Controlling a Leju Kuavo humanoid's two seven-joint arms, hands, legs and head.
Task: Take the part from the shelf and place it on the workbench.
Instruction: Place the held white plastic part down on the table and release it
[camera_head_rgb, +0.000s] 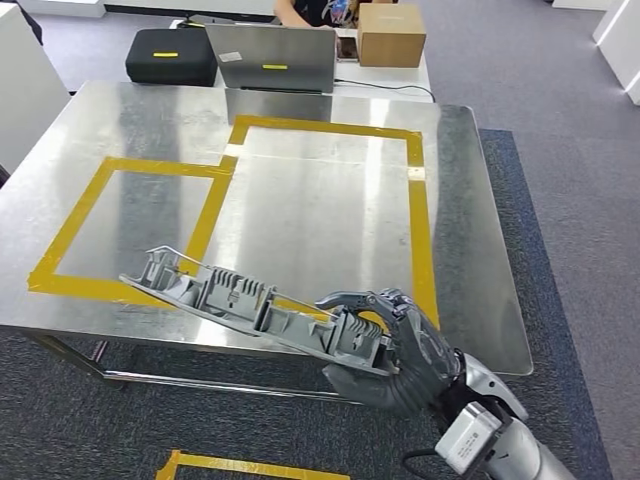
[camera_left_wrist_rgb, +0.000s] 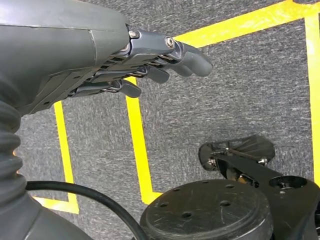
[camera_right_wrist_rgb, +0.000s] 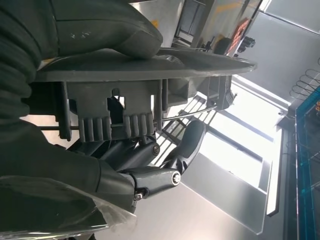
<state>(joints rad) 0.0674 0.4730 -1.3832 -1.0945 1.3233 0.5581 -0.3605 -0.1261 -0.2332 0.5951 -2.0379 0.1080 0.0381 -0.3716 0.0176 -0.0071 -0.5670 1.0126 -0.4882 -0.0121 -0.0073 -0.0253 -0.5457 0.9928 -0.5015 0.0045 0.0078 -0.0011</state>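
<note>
- Nearest, at the lower right of the head view: right hand (camera_head_rgb: 404, 355), dark-fingered on a silver arm, gripping the near right end of a long grey ribbed plastic part (camera_head_rgb: 249, 305).
- In the right wrist view: thumb over one face of the long grey ribbed plastic part (camera_right_wrist_rgb: 124, 85), fingers (camera_right_wrist_rgb: 158, 172) curled under the other.
- Part slanting left and away, over the near edge of the shiny steel workbench (camera_head_rgb: 483, 260); far left tip above the yellow tape square (camera_head_rgb: 75, 225); touching the top or held just above it, cannot tell.
- Left hand (camera_left_wrist_rgb: 151, 60) hanging over grey carpet (camera_left_wrist_rgb: 226, 85) with yellow tape lines, fingers straight and close together, holding nothing.
- Farther, right of the square: larger yellow tape rectangle (camera_head_rgb: 415, 215).
- Beyond the bench: black case (camera_head_rgb: 171, 55), grey laptop (camera_head_rgb: 272, 58), brown cardboard box (camera_head_rgb: 391, 34), a seated person (camera_head_rgb: 309, 10).
</note>
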